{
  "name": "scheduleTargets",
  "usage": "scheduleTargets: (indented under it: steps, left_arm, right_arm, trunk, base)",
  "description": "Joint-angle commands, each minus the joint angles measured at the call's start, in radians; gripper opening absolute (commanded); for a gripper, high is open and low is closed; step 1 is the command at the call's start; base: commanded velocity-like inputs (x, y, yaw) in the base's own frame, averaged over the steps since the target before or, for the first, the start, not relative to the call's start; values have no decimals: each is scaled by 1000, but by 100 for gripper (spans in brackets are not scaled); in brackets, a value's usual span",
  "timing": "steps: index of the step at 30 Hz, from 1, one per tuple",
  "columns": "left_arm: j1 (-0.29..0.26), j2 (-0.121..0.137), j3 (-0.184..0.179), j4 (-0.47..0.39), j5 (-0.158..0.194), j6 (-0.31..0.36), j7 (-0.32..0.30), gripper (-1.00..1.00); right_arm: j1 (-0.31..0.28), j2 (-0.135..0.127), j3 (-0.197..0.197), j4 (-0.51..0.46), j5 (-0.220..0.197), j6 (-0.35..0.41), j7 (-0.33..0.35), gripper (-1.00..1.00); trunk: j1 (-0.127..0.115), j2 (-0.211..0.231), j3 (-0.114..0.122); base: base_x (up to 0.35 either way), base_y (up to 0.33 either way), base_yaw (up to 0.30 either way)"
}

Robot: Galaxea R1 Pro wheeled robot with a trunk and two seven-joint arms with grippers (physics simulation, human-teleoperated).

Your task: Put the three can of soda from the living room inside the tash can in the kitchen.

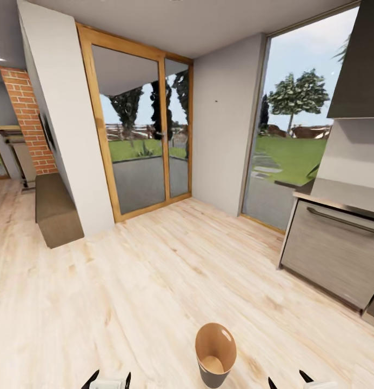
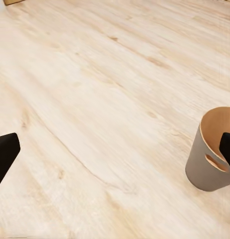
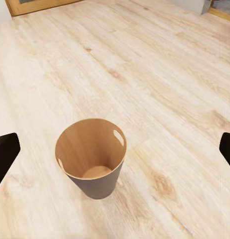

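Closest in, at the bottom edge of the head view: left gripper (image 1: 110,380) with black fingertips poking up either side of a pale body, spread wide apart, holding nothing. Right gripper (image 1: 291,380) at the bottom right, same deal, black tips splayed wide and empty. Same story in the wrist views, one dark fingertip (image 2: 5,154) at each side edge with floor and the bin between.

Bottom centre of the head view, between the two grippers: small round tapered bin, tan-brown inside and grey outside (image 1: 215,354), standing upright on the light wood plank floor (image 1: 154,281). Nothing inside it, bare bottom visible in the right wrist view (image 3: 92,157), plus two slot handles cut in the rim. At the right edge of the left wrist view, the same bin (image 2: 207,157), partly behind a fingertip.

Further out, right side of the head view: grey cabinet front with a long bar handle (image 1: 333,243), grey hood-like block above it in the upper right. Left side: low brown cabinet (image 1: 56,210) along a white wall, red brick column (image 1: 27,119) behind it in the upper left.

Farthest back, centre: wood-framed glass doors (image 1: 144,129), and a tall window (image 1: 295,119) to the right, both looking out on grass and trees.
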State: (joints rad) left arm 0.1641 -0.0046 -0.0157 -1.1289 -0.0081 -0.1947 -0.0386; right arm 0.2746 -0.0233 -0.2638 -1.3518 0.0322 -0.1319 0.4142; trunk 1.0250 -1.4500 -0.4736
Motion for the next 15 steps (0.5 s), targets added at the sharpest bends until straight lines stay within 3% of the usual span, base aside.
scheduleTargets:
  steps: [1, 6, 15]
  left_arm:
    - [0, 0, 0, 0, 0, 0, 0, 100]
    - [0, 0, -1, -2, 0, 0, 0, 100]
    - [0, 0, 0, -1, 0, 0, 0, 100]
  right_arm:
    - [0, 0, 0, 0, 0, 0, 0, 100]
    - [0, 0, 0, 2, 0, 0, 0, 100]
    - [0, -1, 19, 3, 0, 1, -36, 100]
  trunk:
    - [0, 0, 1]
    - [0, 0, 4]
    - [0, 0, 8]
  base:
    - [0, -222, 249]
    - [-13, -138, 249]
    - [-81, -22, 233]
